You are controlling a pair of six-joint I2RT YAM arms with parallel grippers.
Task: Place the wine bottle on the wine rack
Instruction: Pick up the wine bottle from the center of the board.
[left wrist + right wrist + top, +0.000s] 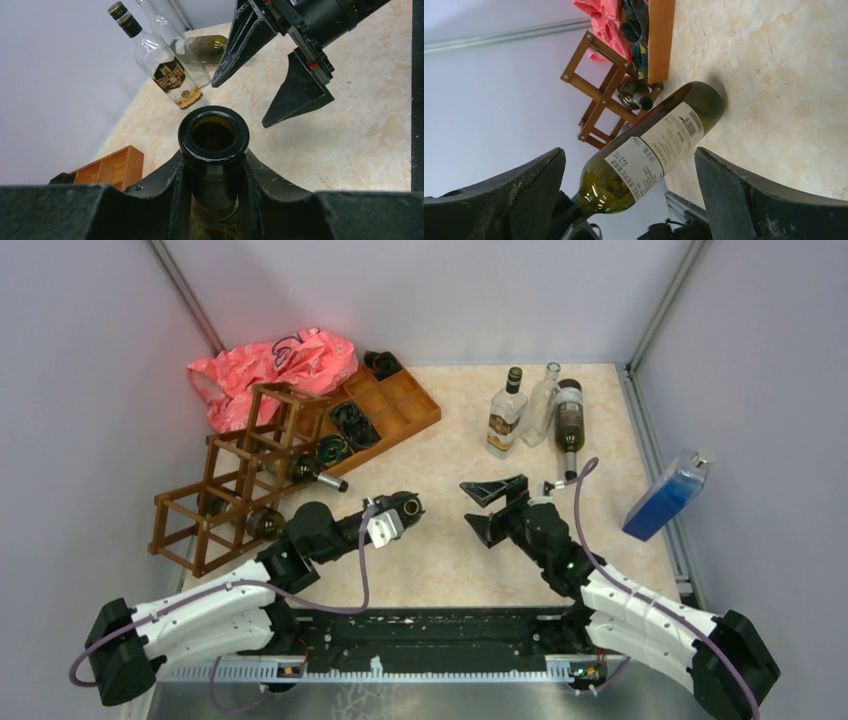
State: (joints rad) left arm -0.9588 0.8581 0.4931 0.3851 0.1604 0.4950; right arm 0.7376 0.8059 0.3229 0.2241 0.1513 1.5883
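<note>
The wine bottle (408, 506) is dark green with a white label (659, 145). My left gripper (398, 512) is shut on its neck, just below the open mouth (214, 132). The bottle tilts, its base resting on the table near the wine rack (596, 90). The rack (240, 475) is a dark brown open frame at the left and holds other bottles. My right gripper (470, 506) stands open a short way right of the bottle's mouth, facing it, with nothing between its fingers (295, 95).
An orange-brown compartment tray (400, 400) and a pink bag (270, 365) lie behind the rack. A labelled bottle (507, 415), a clear bottle (543, 400) and a lying dark bottle (569, 415) are at the back right. A blue bottle (668, 495) leans at the right wall.
</note>
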